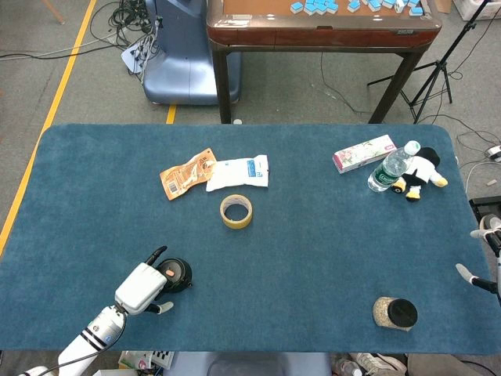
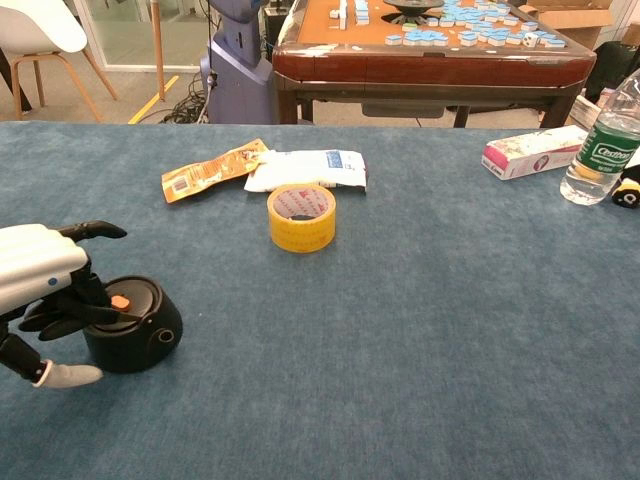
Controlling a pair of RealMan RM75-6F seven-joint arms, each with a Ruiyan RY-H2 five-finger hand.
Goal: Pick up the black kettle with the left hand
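The left hand [image 2: 45, 290] hangs with fingers spread over the squat round black kettle [image 2: 132, 325], gripping nothing that I can see. The kettle sits just right of this hand, well in front of the yellow tape roll [image 2: 301, 217], while the right hand [image 1: 487, 258] idles far off.

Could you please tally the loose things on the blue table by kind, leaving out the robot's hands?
Kettles: 1, the black kettle
Tape rolls: 1, yellow
Packets: 2, orange and white
Boxes: 1, pink and white
Bottles: 1, water bottle
Plush toys: 1, penguin
Jars: 1, black-lidded
Total: 8
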